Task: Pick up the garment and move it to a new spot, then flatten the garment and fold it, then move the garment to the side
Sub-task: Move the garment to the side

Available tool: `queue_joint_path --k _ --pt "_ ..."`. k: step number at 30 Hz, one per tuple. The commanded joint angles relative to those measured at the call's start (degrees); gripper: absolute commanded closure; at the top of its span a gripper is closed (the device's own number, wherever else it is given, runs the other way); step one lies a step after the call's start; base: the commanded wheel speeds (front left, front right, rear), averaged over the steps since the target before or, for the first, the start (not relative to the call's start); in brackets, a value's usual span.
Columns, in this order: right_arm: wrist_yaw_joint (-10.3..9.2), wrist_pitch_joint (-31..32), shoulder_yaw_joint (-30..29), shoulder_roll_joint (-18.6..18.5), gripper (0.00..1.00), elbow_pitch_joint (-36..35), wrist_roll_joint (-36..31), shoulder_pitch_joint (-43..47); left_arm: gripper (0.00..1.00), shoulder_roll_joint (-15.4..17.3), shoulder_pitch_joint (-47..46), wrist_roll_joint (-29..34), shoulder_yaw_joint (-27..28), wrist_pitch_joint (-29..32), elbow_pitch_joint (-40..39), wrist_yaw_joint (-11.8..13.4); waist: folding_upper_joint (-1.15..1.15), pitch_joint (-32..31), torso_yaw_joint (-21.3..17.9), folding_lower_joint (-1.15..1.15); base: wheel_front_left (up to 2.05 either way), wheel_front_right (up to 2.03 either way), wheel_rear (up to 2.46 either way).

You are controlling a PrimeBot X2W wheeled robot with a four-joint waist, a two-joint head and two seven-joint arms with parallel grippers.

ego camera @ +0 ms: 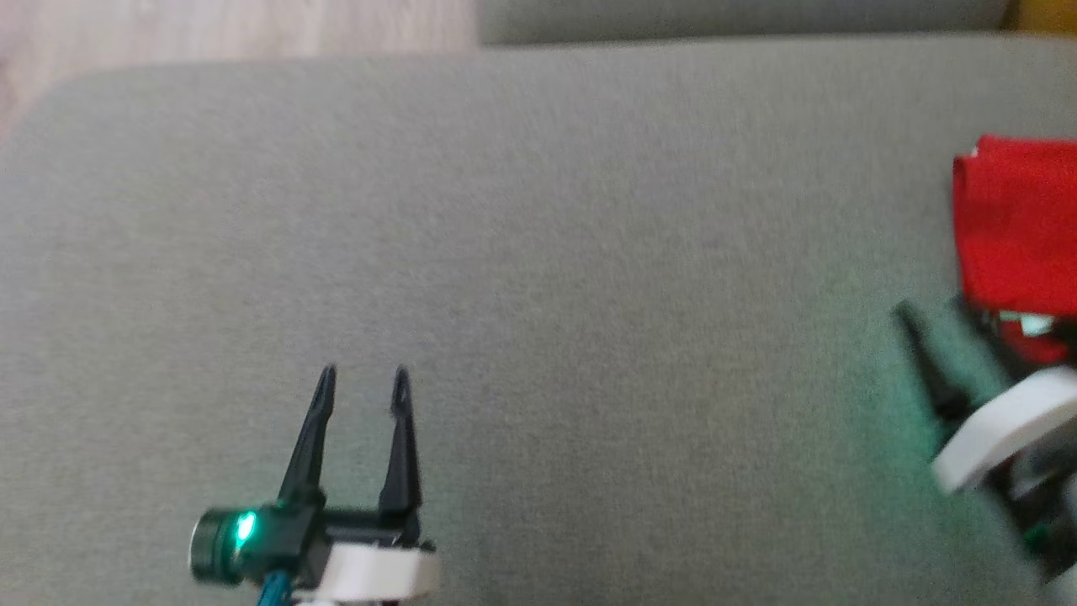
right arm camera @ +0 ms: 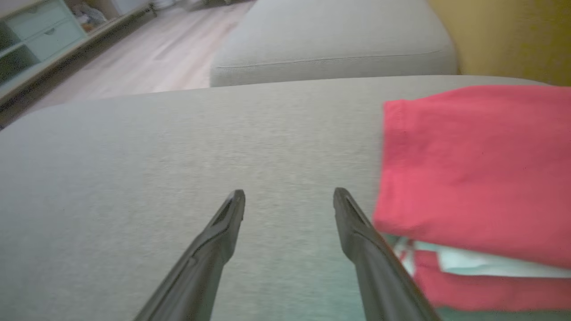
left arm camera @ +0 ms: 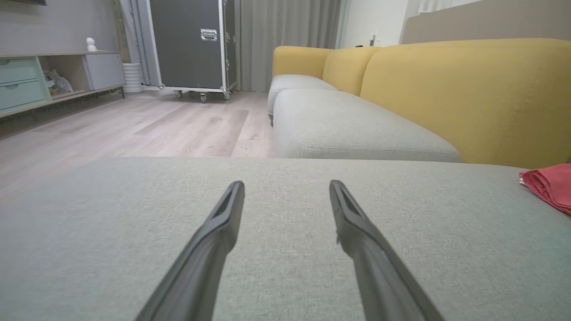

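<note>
The garment (ego camera: 1018,223) is red with a pale band, folded into a flat stack at the right edge of the grey cushion (ego camera: 538,278). It also lies at the right of the right wrist view, garment (right arm camera: 473,169), and at the far right of the left wrist view, garment (left arm camera: 551,185). My right gripper (ego camera: 934,313) is open just left of and below the garment, empty, its right finger (right arm camera: 357,232) close beside the fabric's edge. My left gripper (ego camera: 363,372) is open over bare cushion at the lower left, holding nothing.
A second grey seat cushion (left arm camera: 352,129) with a yellow backrest (left arm camera: 468,93) lies beyond the one I work on. Wooden floor (left arm camera: 147,125), a low cabinet (left arm camera: 49,80) and a black wheeled case (left arm camera: 192,44) stand off to the far left.
</note>
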Motion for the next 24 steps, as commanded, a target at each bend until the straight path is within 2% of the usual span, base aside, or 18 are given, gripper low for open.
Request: queue_joint_path --k 1,7,9,13,18,24 --pt "-0.04 -4.06 3.24 0.27 0.00 -0.21 -0.42 1.76 0.00 -0.15 0.90 -0.40 2.65 -0.29 -1.11 -0.31 0.00 -5.10 2.48 0.01 0.00 0.00 0.00" --pt "-0.04 -19.37 10.12 7.30 0.00 4.79 -1.07 5.41 0.00 -0.15 7.00 -1.72 3.74 -0.29 -0.49 -0.35 0.00 -10.88 3.29 0.01 0.00 0.00 0.00" --pt "-0.04 -22.21 10.83 8.99 0.00 6.08 -2.56 6.33 0.00 -0.15 8.41 -1.82 3.66 -0.29 -0.99 -0.34 0.00 -11.79 3.42 0.01 0.00 0.00 0.00" --pt "-0.04 -23.47 9.08 11.36 0.00 5.77 -7.53 7.61 0.00 -0.15 9.84 -1.67 3.77 -0.29 -2.09 -0.39 0.00 -12.90 3.43 0.01 0.00 0.00 0.00" --pt "-0.04 -23.55 0.67 16.58 0.00 -2.78 -17.72 13.29 0.00 -0.15 11.68 -0.91 4.91 -0.29 -4.26 -0.28 0.00 -14.61 3.37 0.01 0.00 0.00 0.00" --pt "-0.04 -23.56 -3.62 20.58 0.00 -8.09 -22.74 19.68 0.00 -0.15 13.30 0.04 6.77 -0.29 -5.87 -1.17 0.00 -16.03 3.03 0.01 0.00 0.00 0.00"
